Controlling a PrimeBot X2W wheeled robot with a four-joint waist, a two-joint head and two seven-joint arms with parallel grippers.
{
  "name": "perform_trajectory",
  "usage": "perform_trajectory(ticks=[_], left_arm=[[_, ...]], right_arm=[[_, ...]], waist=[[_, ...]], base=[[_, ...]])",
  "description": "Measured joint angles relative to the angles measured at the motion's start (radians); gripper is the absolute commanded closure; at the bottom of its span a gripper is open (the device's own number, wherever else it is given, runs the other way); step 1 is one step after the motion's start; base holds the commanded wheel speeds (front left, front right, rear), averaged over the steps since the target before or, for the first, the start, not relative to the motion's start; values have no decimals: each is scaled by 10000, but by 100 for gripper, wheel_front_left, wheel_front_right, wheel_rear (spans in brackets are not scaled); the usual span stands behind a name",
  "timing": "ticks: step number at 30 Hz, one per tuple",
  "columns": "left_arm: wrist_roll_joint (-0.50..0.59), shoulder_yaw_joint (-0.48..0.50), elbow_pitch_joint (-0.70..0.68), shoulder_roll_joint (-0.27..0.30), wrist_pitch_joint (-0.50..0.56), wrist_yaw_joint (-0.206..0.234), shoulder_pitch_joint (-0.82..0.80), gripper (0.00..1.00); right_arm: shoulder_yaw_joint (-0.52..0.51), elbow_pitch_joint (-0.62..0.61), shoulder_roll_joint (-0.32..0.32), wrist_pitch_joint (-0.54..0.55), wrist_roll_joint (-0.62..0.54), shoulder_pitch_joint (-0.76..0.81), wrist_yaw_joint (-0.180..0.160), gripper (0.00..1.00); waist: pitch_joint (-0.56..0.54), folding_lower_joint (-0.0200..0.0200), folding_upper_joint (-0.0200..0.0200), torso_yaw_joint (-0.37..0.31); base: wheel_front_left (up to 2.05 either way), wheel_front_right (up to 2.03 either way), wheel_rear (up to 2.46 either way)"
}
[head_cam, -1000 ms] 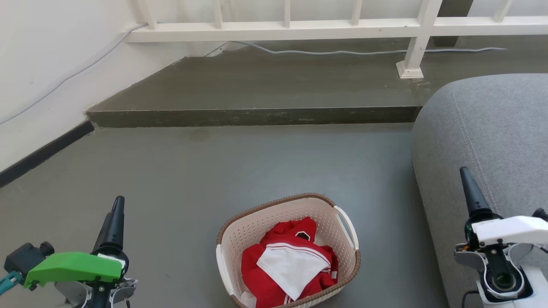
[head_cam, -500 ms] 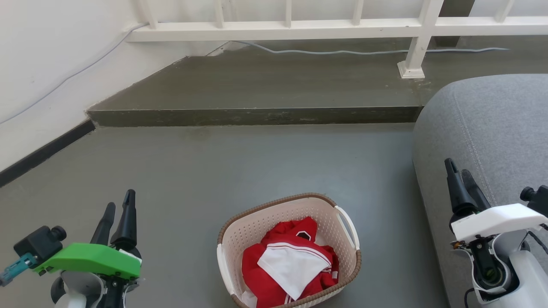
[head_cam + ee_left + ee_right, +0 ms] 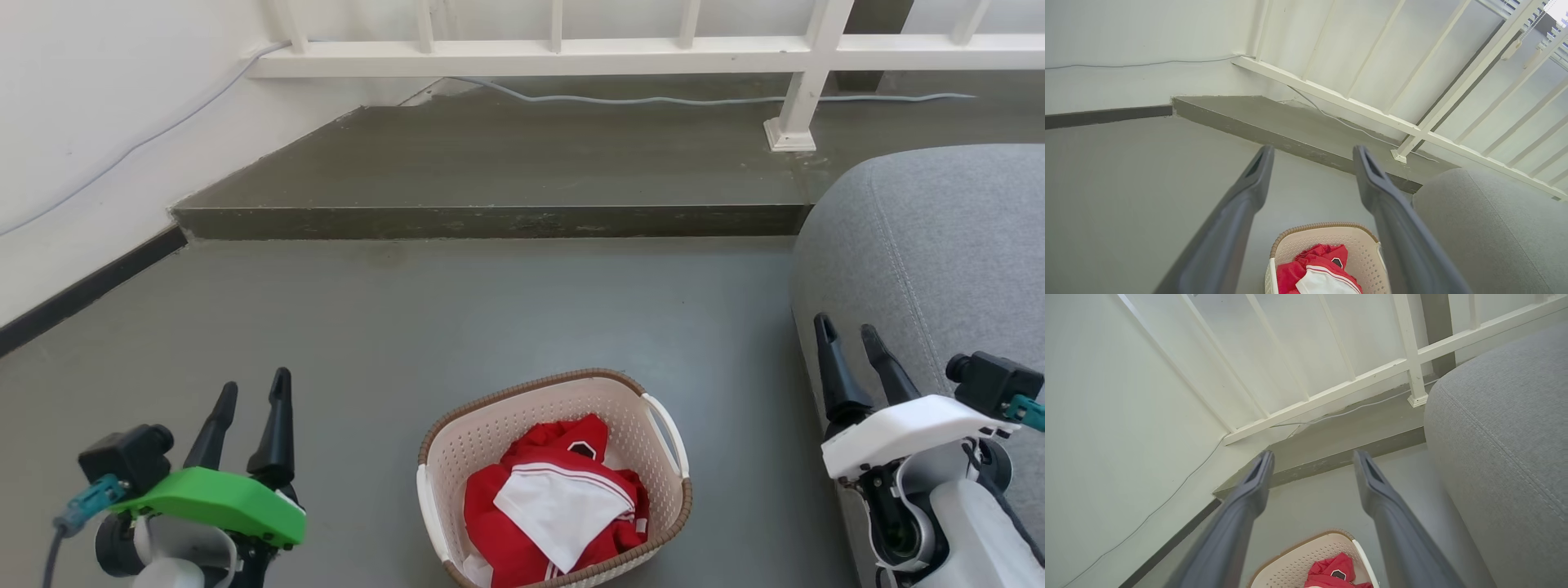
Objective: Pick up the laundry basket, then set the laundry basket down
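The laundry basket (image 3: 482, 437) sits on the floor (image 3: 408, 327), red clothes (image 3: 531, 523) inside; the left gripper (image 3: 255, 380), fingers spread, hangs apart from it. The right gripper (image 3: 843, 324), spread too, hangs beside the sofa (image 3: 939, 245).

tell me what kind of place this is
Probably a room in a home: a grey sofa, a laundry basket of red and white clothes on the floor, and a white railing.

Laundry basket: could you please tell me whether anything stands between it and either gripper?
Nothing visible does. The laundry basket sits on the floor between the left gripper and the right gripper, both with jaws open. The grey sofa is on the right gripper's far side, not between.
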Motion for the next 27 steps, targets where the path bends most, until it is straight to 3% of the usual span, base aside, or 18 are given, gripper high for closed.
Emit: perform_trajectory(ticks=[27], left_arm=[[3390, -1034, 318, 92, -813, 531, -1, 0]], right_arm=[[669, 63, 15, -905, -3446, 90, -541, 0]], waist=[[31, 0, 0, 41]], base=[[0, 0, 0]])
